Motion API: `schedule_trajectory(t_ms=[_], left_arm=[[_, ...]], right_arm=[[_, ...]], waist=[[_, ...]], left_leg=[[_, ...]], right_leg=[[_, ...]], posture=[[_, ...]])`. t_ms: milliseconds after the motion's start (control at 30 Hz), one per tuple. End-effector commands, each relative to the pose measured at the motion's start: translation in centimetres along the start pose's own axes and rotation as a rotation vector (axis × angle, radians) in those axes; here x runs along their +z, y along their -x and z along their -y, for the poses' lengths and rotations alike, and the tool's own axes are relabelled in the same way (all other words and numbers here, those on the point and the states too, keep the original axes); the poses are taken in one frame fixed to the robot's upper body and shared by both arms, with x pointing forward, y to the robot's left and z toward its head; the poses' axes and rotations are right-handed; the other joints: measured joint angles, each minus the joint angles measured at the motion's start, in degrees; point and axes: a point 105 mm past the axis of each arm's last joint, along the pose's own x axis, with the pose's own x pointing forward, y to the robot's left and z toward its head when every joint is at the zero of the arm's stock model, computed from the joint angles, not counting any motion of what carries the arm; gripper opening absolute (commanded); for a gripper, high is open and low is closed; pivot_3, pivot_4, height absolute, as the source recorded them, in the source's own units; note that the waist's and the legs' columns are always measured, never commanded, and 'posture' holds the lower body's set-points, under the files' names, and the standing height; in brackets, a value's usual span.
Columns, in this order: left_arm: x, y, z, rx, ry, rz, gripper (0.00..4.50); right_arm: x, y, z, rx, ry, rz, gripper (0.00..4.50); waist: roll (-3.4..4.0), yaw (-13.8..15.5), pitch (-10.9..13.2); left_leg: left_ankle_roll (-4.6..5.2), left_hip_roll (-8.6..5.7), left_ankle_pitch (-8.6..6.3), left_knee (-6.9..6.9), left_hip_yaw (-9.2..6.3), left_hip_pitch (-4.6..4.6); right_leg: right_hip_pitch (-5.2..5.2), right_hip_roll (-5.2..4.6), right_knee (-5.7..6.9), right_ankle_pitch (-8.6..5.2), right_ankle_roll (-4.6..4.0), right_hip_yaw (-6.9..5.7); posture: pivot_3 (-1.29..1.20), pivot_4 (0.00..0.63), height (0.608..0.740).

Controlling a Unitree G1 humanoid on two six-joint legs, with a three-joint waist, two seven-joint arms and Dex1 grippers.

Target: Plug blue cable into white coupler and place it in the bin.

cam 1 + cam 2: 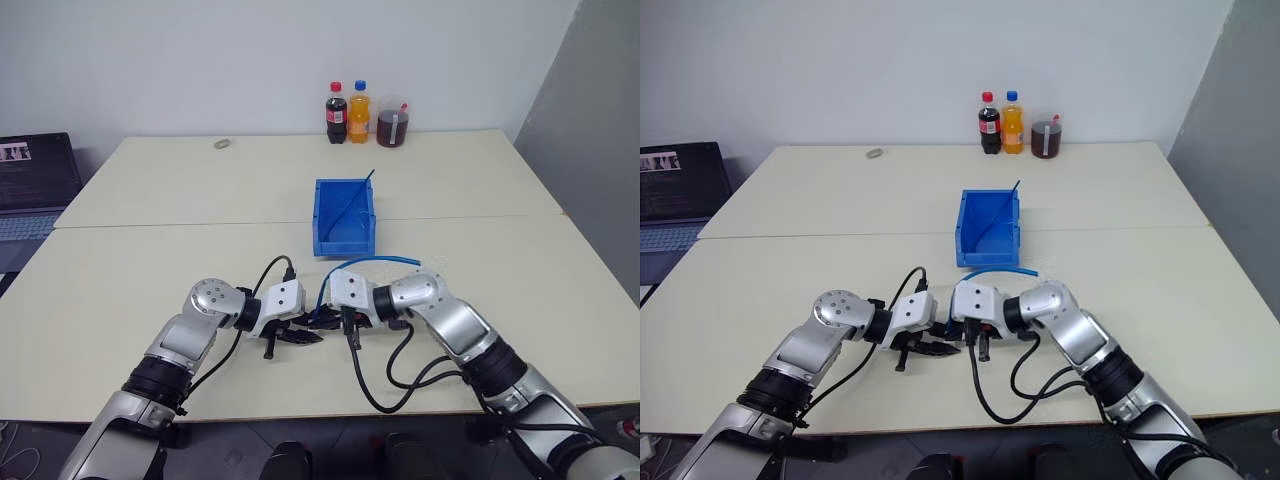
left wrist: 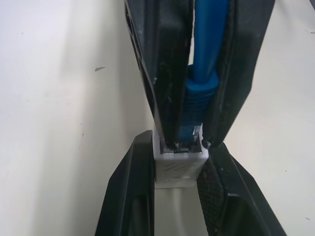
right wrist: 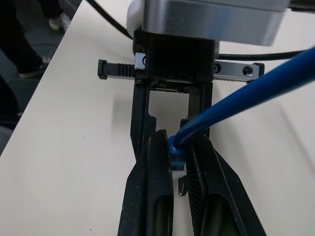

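Observation:
Low over the table's near edge, my two grippers meet tip to tip. The left gripper [image 2: 179,147] is shut on the white coupler [image 2: 179,169], a small boxy block. My right gripper [image 3: 178,141] is shut on the blue cable [image 3: 246,93] just behind its plug [image 2: 194,115]. The plug's tip sits at the coupler's socket opening. From there the cable [image 1: 378,261] arcs up and back over the right wrist. The bright blue bin [image 1: 322,215] stands open on the table just beyond both grippers [image 1: 316,330].
A darker blue strand [image 1: 356,197] leans inside the bin. Two bottles [image 1: 347,112] and a cup of dark drink [image 1: 392,122] stand at the table's far edge. A small grey object [image 1: 221,144] lies far left. A laptop [image 1: 35,185] sits beyond the left edge. Black cables [image 1: 385,385] hang from the wrists.

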Motion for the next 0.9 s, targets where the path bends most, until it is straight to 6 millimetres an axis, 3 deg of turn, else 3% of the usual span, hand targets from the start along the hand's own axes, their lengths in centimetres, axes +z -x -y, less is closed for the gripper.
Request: schedule_trajectory(t_ms=[33,133,167,300,400,633,800,900], left_arm=[[0.8,-0.5,0.3,0.019,-0.010,0.058,0.81],[0.7,0.1,0.1,0.059,0.017,0.079,0.81],[0.5,0.4,0.1,0.069,0.023,0.080,1.51],[0.8,1.2,0.1,0.095,0.043,0.106,2.34],[1.3,2.3,-0.2,0.137,0.061,0.136,3.00],[4.3,6.0,-3.1,0.363,0.159,0.302,4.49],[8.3,8.3,-5.6,0.536,0.134,0.433,4.50],[9.2,8.9,-6.4,0.577,0.136,0.443,4.50]], right_arm=[[-2.9,-0.3,-0.6,-0.027,-0.136,-0.070,0.09],[-0.4,0.6,0.2,-0.096,-0.120,0.037,0.09],[0.3,1.1,0.4,-0.117,-0.123,0.072,0.09],[2.3,2.6,0.7,-0.166,-0.128,0.155,0.09],[3.8,4.0,1.4,-0.217,-0.105,0.201,0.09],[6.7,7.9,3.3,-0.344,-0.088,0.291,0.09],[9.3,10.9,5.7,-0.445,-0.126,0.410,0.09],[10.4,11.7,8.1,-0.494,-0.183,0.466,0.09]], waist=[[-0.02,0.0,0.1],[-0.04,0.2,0.2],[-0.09,0.3,0.3],[-0.43,0.3,1.1],[-0.53,0.3,1.2],[-0.68,0.3,1.5],[-0.82,0.4,1.8],[-0.89,0.3,1.9]], left_leg=[[0.00,0.00,0.00,0.00,0.00,0.00],[0.00,0.01,0.00,0.00,-0.04,-0.03],[0.00,0.01,0.00,0.00,-0.05,-0.04],[-0.01,0.02,0.00,0.00,-0.06,-0.19],[-0.02,0.05,0.01,0.08,-0.09,-0.87],[-0.01,0.04,0.01,0.07,-0.12,-1.31],[-0.02,0.03,0.01,0.08,-0.12,-1.32],[-0.02,0.03,0.02,0.08,-0.12,-1.32]], right_leg=[[0.00,0.00,0.00,0.00,0.00,0.00],[-0.03,0.00,0.01,0.00,0.01,-0.04],[-0.03,0.00,0.01,0.00,0.01,-0.04],[-0.20,0.00,0.04,0.00,0.00,-0.03],[-0.92,0.03,0.17,0.03,-0.01,-0.06],[-1.30,0.00,0.13,0.17,-0.25,-0.11],[-1.30,-0.02,0.14,0.14,-0.20,-0.13],[-1.30,-0.01,0.16,0.20,-0.27,-0.13]], posture=[[0.00,0.150,0.740],[0.00,0.150,0.740],[0.00,0.150,0.740],[0.00,0.150,0.740],[0.00,0.150,0.740],[0.00,0.150,0.740],[0.00,0.150,0.740],[0.00,0.150,0.740]])
